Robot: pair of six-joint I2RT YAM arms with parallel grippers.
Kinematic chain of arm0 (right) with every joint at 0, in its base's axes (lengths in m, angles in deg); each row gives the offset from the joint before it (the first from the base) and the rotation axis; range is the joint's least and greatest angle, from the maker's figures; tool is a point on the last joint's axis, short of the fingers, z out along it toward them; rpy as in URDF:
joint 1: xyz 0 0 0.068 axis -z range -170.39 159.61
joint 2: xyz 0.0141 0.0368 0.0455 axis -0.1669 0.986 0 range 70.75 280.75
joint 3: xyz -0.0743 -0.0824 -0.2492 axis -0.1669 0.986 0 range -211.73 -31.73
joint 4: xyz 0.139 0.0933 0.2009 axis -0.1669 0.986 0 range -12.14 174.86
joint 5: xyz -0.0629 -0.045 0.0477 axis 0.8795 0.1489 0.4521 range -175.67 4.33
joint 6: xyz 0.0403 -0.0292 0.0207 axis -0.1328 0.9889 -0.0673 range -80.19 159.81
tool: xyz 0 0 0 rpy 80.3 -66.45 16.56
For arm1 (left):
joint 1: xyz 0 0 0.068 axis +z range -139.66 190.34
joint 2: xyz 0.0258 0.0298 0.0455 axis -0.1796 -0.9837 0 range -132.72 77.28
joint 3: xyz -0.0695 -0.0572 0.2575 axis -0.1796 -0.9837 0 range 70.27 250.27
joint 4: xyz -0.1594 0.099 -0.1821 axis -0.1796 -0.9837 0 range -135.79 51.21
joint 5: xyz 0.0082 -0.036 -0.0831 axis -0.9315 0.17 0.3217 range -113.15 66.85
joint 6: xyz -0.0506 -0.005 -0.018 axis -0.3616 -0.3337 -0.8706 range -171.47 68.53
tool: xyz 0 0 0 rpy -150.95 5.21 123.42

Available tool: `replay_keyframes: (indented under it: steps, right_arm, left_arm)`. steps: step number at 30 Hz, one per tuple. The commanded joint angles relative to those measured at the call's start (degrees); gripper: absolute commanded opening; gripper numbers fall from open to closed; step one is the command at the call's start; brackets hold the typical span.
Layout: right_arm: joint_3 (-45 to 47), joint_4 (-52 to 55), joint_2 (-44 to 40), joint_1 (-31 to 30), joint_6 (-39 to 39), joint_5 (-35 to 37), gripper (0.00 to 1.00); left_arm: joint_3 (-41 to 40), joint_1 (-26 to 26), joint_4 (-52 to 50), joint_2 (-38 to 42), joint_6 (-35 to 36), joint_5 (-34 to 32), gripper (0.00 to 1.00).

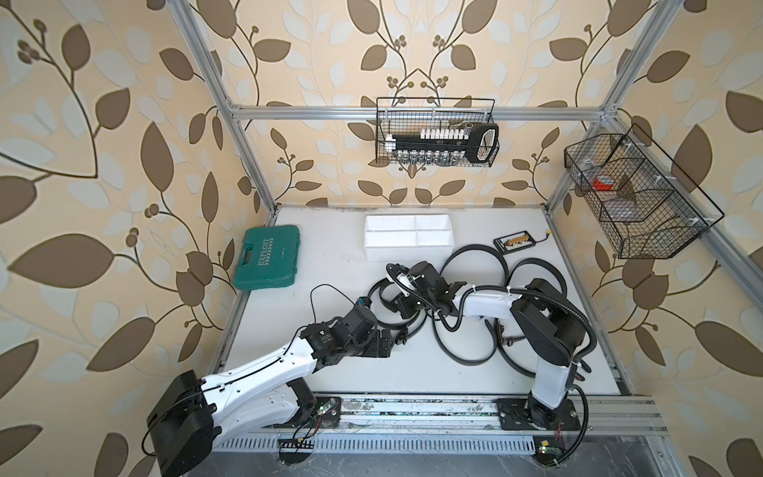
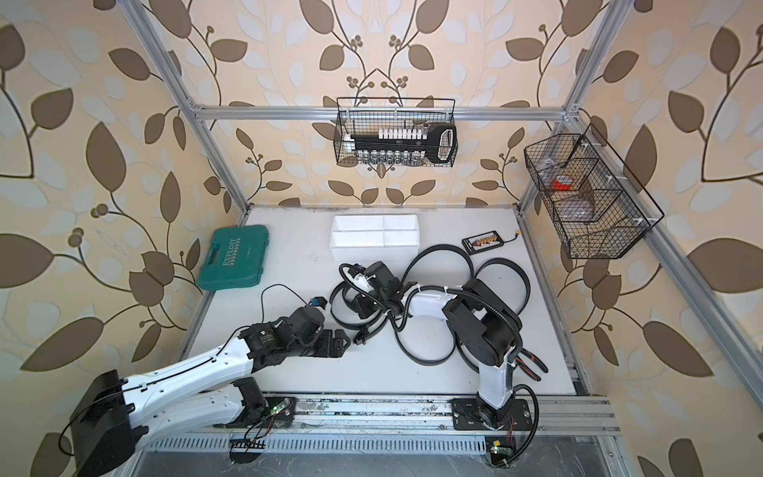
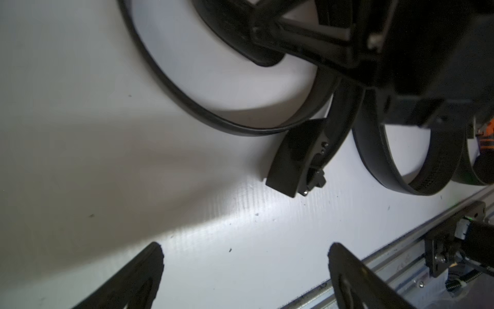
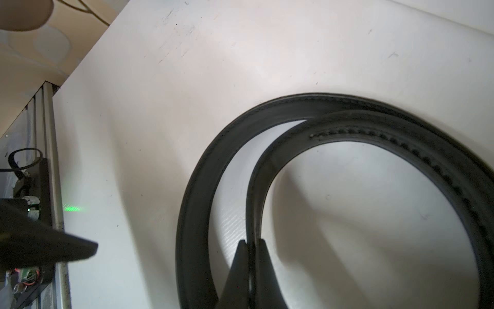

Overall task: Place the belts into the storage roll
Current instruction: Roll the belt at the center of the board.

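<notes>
Left gripper: the black two-fingered left gripper [image 3: 246,247] is hanging low over the white tabletop [image 3: 107,160], fingers spread wide with nothing between them. In both top views it is sitting at lower centre of the frame and pointing toward the right.

Buckle end: a short black strap end with a small metal buckle [image 3: 291,157] is lying on the tabletop just ahead of the spread fingers, not touching them. In the top views its length is running roughly along the line in which the left gripper is pointing.

Right gripper: the black two-fingered right gripper [image 4: 251,242] is pressing its fingers together on one strap standing on edge, one finger against each flat face. In the top views it is sitting at centre frame, just above and right of the left gripper.

Pinched belt: the pinched belt [image 4: 254,187] is curving away from the fingers in a wide loop, with a second turn lying just outside it. Whether the buckle end belongs to this same strap, I cannot tell.

Belts: the long narrow black strap belts [image 1: 475,247] are sprawling in overlapping loops across the centre and right of the tabletop, all outside the tray.

Storage roll: the shallow white plastic storage roll [image 1: 392,252], divided into compartments, is sitting at upper centre with its long side running left to right. All its compartments are looking empty.

Deciding relation: the storage roll is lying up-frame of both grippers, and the right gripper is looking the nearer of the two.
</notes>
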Motion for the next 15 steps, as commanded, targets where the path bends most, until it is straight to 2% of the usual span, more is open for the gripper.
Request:
replay_keyframes:
  steps: [1,6,15]
  right_arm:
    - [-0.8,2.9,1.9,0.6,-1.2,-0.4,0.0]
    - [0.6,1.6,2.2,1.8,-3.8,-1.6,0.0]
    - [1.6,2.0,1.9,2.5,-4.0,-1.8,0.0]
  left_arm:
    - [-0.1,-1.3,10.5,-3.2,2.3,-3.4,0.96]
    - [1.3,-1.2,16.0,-10.6,7.1,-2.5,0.97]
    - [3.6,-1.3,25.0,-21.0,10.6,1.4,0.96]
